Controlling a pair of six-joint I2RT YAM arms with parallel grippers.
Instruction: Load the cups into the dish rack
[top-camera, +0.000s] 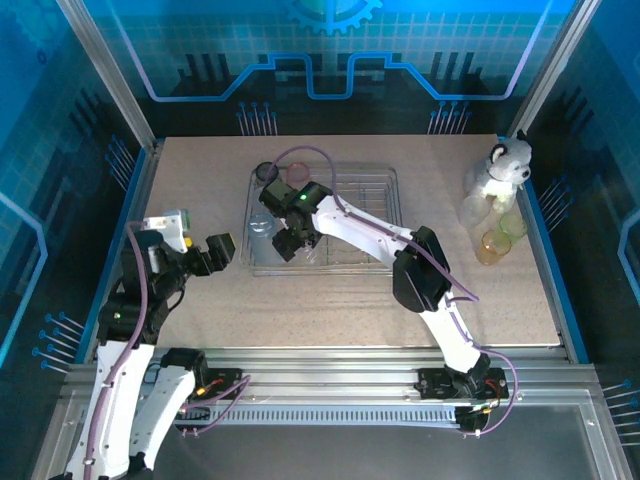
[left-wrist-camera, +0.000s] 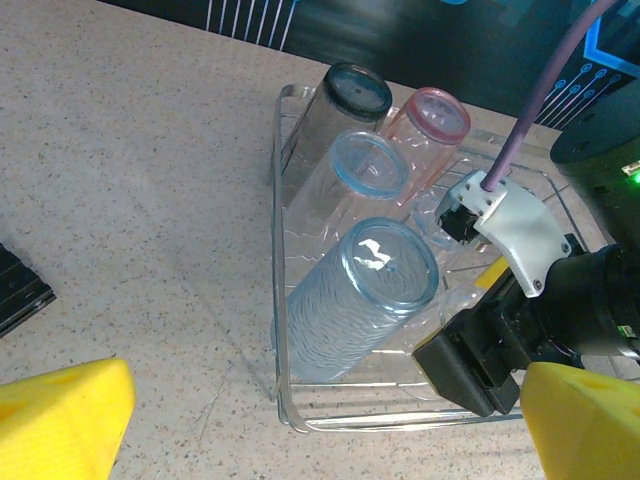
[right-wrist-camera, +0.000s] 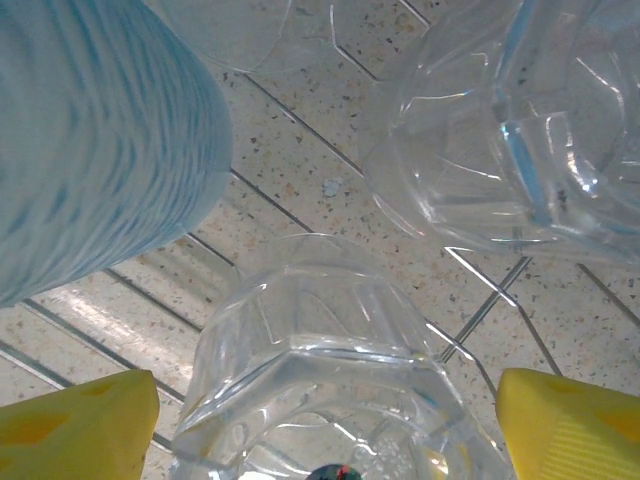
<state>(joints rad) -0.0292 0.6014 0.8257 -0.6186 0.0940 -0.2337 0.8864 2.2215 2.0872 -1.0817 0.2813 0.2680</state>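
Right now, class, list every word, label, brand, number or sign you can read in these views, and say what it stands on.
No text can be read anywhere.
The cups and dish rack carry no print.
The back wall bears a gear outline and circuit-style lines, no letters.

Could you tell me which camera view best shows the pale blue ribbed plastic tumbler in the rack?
The left wrist view: the pale blue ribbed plastic tumbler is whole, sharp and unobstructed there. The top external view shows it small and faint; the right wrist view, a blurred stretch of its side.
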